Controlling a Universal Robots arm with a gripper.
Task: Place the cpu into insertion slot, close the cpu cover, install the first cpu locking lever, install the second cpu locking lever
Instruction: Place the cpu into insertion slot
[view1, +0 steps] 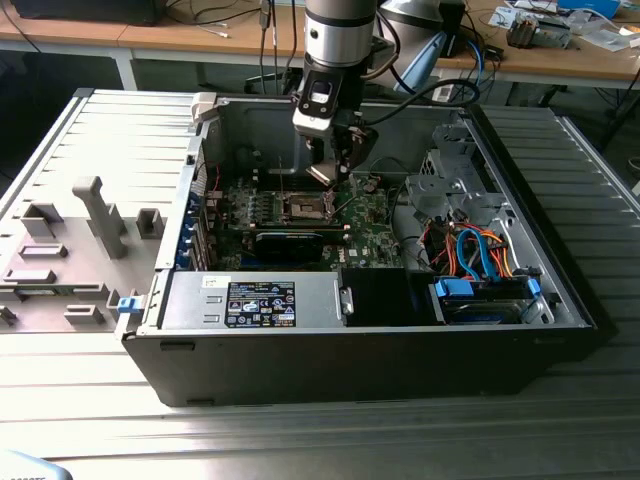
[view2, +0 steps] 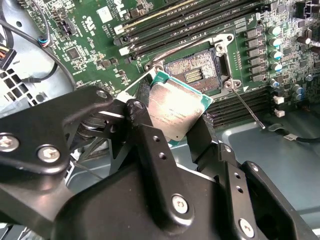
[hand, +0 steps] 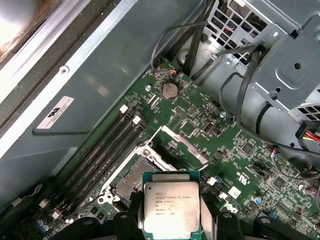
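My pincer (view2: 167, 120) clamps the cpu (view2: 176, 106) just above the open insertion slot (view2: 196, 74); I judge any twist would seat it skewed and damage the slot.

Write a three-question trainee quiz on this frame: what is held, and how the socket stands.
1. Pick one. The gripper is: A open, holding nothing; B shut on the cpu; C shut on nothing.
2. True or false: the cpu lies seated in the slot.
3. Fill in: the cover is tilted ____, leaving the slot bare.

Key: 1 B. 2 False; the cpu hangs above the board, beside the slot. 3 open.
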